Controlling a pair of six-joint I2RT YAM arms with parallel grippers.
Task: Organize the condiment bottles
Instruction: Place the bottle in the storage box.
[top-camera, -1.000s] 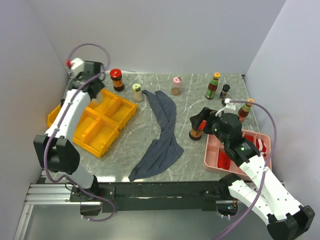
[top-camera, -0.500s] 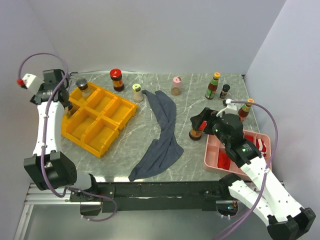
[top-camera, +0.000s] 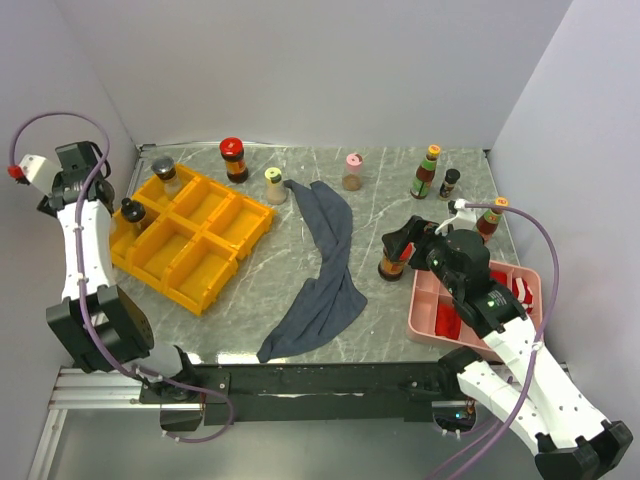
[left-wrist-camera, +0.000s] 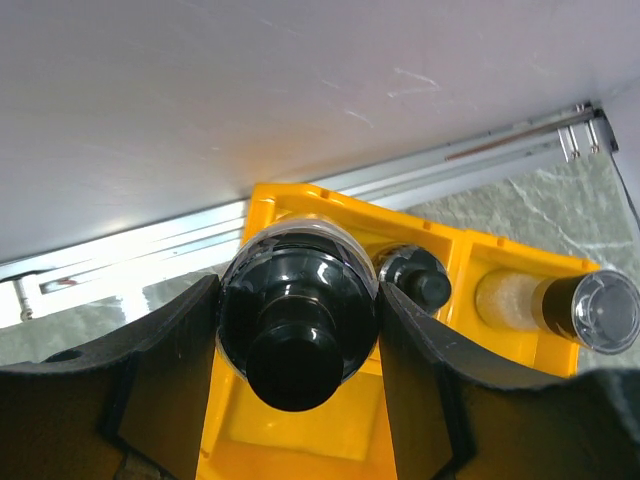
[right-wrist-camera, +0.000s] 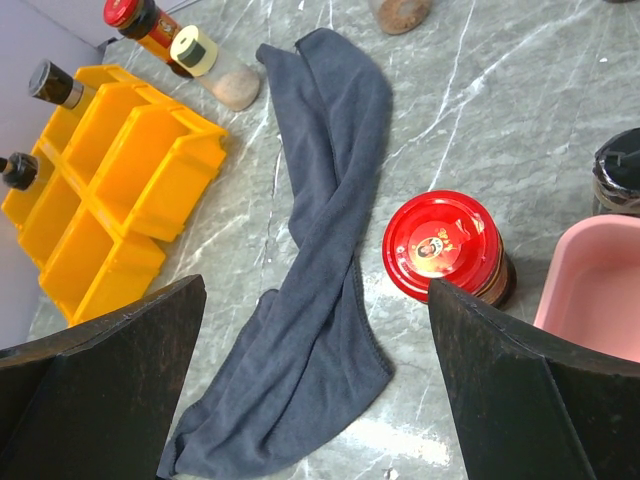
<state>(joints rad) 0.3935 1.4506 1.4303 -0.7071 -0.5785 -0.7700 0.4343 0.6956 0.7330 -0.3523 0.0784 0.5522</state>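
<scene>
Grey marble table, white walls. Left gripper is raised by the left wall, beside the yellow organizer, its fingers clamped on a black-capped bottle. The organizer holds a small black bottle and a silver-capped shaker in separate compartments. Right gripper is spread wide and grips nothing, raised beside a red-lidded jar just left of the pink tray. Other bottles stand along the back and right edges. Grey cloth lies mid-table.
</scene>
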